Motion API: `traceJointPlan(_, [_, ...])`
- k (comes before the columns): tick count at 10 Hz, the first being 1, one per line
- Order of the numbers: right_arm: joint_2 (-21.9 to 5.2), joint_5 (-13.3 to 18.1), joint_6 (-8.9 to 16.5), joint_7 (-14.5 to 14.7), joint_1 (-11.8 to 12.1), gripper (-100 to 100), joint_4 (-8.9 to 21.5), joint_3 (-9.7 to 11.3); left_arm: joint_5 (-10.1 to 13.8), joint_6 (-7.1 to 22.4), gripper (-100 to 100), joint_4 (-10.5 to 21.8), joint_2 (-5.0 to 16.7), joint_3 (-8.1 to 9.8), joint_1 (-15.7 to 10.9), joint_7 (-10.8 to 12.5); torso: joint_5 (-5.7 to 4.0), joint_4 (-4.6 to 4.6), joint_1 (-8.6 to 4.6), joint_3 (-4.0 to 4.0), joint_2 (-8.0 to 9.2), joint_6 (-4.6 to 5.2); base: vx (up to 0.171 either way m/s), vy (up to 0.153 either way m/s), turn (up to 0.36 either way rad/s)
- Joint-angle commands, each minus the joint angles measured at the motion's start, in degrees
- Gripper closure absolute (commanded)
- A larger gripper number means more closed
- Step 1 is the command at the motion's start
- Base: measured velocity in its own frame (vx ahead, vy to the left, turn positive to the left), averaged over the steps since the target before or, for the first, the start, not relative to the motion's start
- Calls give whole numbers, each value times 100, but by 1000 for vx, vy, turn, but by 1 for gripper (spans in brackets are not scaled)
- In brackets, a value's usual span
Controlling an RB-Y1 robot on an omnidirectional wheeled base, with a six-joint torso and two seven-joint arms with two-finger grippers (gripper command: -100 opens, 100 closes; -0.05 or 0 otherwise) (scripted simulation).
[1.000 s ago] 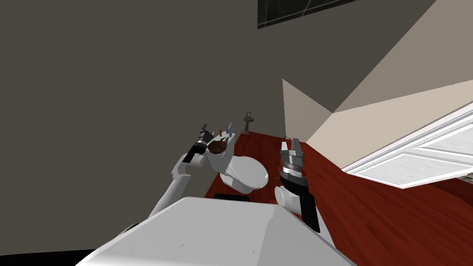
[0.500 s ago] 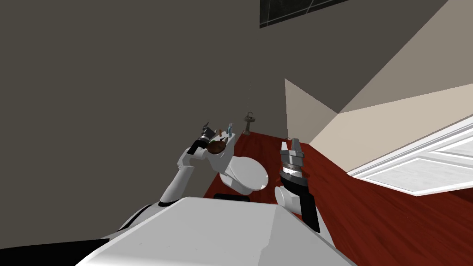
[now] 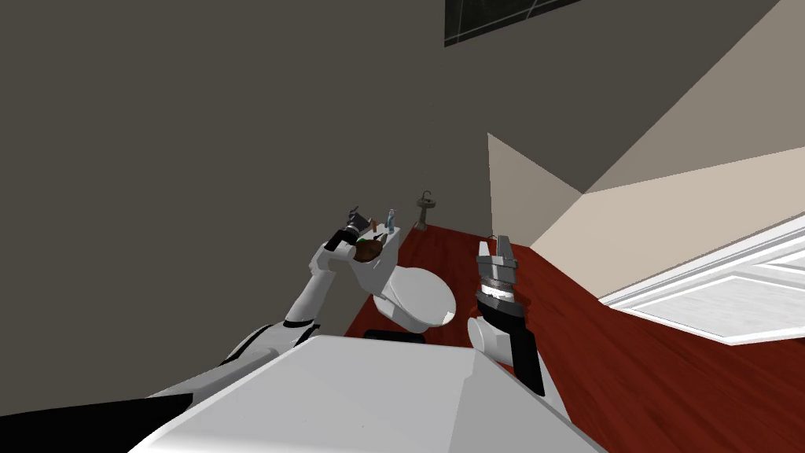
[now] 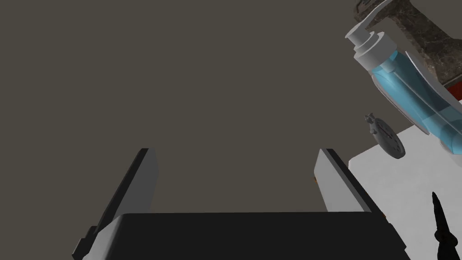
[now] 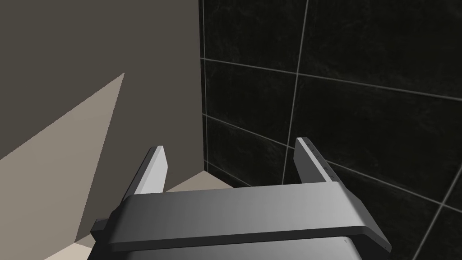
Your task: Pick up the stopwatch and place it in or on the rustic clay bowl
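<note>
One stopwatch (image 4: 386,136), one brown bowl (image 3: 369,250) and one blue bottle (image 4: 408,92) share the white lid (image 4: 399,194) of a single toilet (image 3: 417,296) in a red-floored bathroom. The grey stopwatch sits on the lid just beside the bottle, outside the bowl and off to one side of the left gripper (image 4: 233,153), whose two fingers are spread wide with only dark wall between them. What the bowl holds cannot be made out from the head camera. A thin black pointed object (image 4: 440,221) stands nearer the gripper on the same lid. One dark pedestal sink (image 3: 424,208) stands against the far wall. The right gripper (image 5: 231,149), also spread and empty, is raised beside the toilet. Compared with a second ago, the left arm has stretched further up toward the tank, while the right arm has not moved.
</note>
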Motion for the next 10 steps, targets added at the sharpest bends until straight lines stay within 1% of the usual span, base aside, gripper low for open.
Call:
traceJointPlan(1, [0,0,0,0,0,0,0,0,117,286,-100,248,28,39,-286,270,0,0,0,0,0,0,10,-56,39])
traceJointPlan(2, [0,0,0,0,0,0,0,0,117,440,-100,248,28,39,-383,270,0,0,-4,0,0,0,6,-50,28])
traceJointPlan(3, [0,0,0,0,0,0,0,0,221,592,-100,501,51,65,-586,496,0,0,-2,0,1,0,10,-47,44])
traceJointPlan(4, [0,0,0,0,0,0,0,0,221,749,-100,501,51,65,-684,496,0,0,-2,-1,-1,0,8,-40,22])
traceJointPlan(5, [0,0,0,0,0,0,0,0,324,924,-100,746,70,85,-895,713,0,0,1,0,1,0,9,-44,45])
traceJointPlan(6, [0,0,0,0,0,0,0,0,324,1085,-100,759,70,85,-972,713,0,0,0,0,0,0,8,-36,19])
traceJointPlan(7, [0,0,0,0,0,0,0,0,324,1133,-100,759,70,85,-972,713,1,0,3,0,1,0,2,-14,-6])
traceJointPlan(8, [0,0,0,0,0,0,0,0,425,1361,-100,1019,83,99,-1234,921,2,0,10,2,4,-1,5,-26,34])
traceJointPlan(9, [0,0,0,0,0,0,0,0,425,1495,-100,1019,83,99,-1244,921,2,0,8,1,2,-1,6,-29,20])
traceJointPlan(10, [0,0,0,0,0,0,0,0,525,1657,-100,1268,91,108,-1478,1120,2,0,7,1,3,-1,8,-33,33])
